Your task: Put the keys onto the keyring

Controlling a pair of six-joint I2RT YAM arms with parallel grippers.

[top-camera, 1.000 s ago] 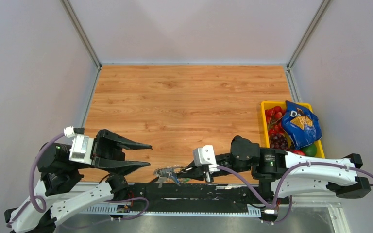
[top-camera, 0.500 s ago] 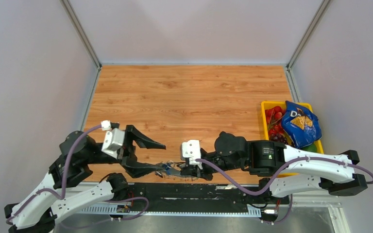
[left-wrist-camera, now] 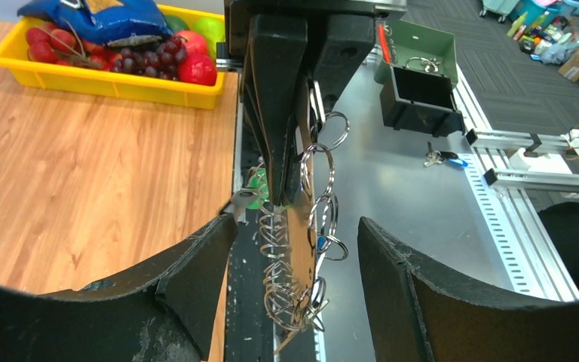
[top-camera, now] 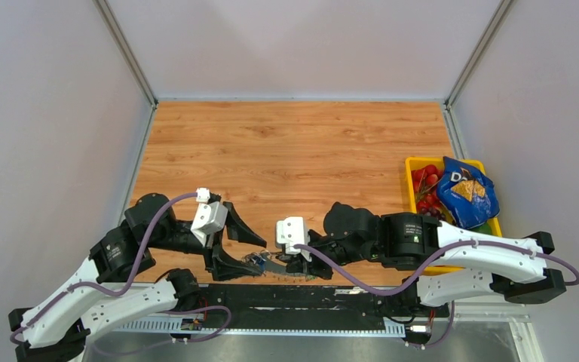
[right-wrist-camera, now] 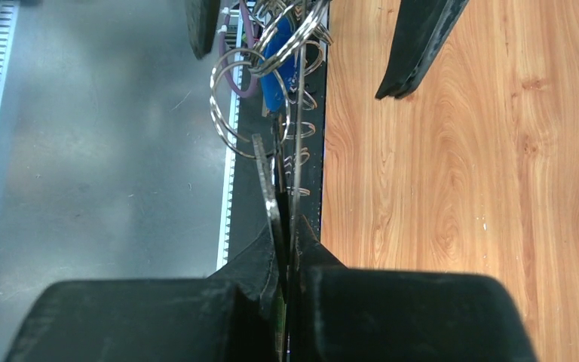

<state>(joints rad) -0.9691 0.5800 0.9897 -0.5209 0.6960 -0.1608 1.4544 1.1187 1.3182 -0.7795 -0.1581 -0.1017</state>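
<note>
The keyring (top-camera: 270,264) hangs at the table's near edge, gripped by my right gripper (top-camera: 292,265), which is shut on it. In the right wrist view the thin loop (right-wrist-camera: 299,151) and a flat silver key (right-wrist-camera: 268,181) run out of the closed right gripper (right-wrist-camera: 286,249), with a blue key tag (right-wrist-camera: 277,75) among small rings. My left gripper (top-camera: 253,253) is open and straddles the ring's free end. In the left wrist view the left gripper (left-wrist-camera: 294,279) has the fringe of rings (left-wrist-camera: 273,234) and green tag (left-wrist-camera: 256,197) between its spread fingers, not touching.
A yellow tray (top-camera: 413,162) of fruit with a blue chip bag (top-camera: 464,192) stands at the right edge; it also shows in the left wrist view (left-wrist-camera: 105,81). Below the table edge lie a black rail, a green box (left-wrist-camera: 422,75) and another key bunch (left-wrist-camera: 437,157).
My left arm has swung right and down, bringing its open gripper around the keyring's end. My right gripper has turned almost on the spot with the keyring still held.
</note>
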